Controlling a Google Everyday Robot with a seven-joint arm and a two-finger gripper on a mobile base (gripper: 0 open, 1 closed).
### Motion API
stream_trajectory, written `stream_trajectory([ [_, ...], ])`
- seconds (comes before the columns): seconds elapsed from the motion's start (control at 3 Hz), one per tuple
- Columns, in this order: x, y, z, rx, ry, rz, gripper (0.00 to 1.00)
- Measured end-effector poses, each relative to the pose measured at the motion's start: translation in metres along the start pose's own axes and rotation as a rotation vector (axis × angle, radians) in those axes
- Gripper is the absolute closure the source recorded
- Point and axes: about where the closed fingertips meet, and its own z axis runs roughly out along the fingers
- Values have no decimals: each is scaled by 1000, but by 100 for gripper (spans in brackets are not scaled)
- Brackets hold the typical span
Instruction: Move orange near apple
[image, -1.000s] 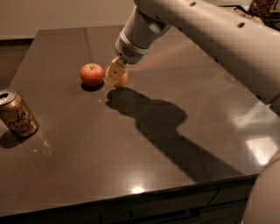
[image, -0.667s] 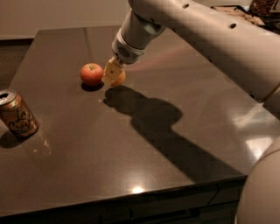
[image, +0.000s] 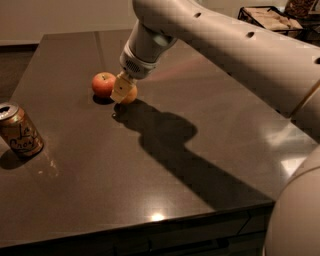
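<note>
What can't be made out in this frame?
Camera view only.
1. orange: left side hidden by the gripper, beside the apple; whether the fruits touch is unclear.
2. basket: partly hidden by the arm.
3. arm: cut off by right edge.

Dark glossy surface (image: 75, 190) filled the view, a small bright glint (image: 157, 217) near its front edge. Pale wall (image: 60, 17) stood behind it, dark floor (image: 12, 65) at left, wire basket (image: 267, 17) at far right.

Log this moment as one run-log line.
tool: opening at orange | orange: down at table, close beside apple | apple: upright, unheld | can: standing, far left of view
</note>
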Motion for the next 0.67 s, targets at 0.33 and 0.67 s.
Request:
stream_trajectory([
  [0.33, -2, 7, 8, -7, 2, -10, 59],
  [0.67, -3, 11, 14, -14, 2, -15, 36],
])
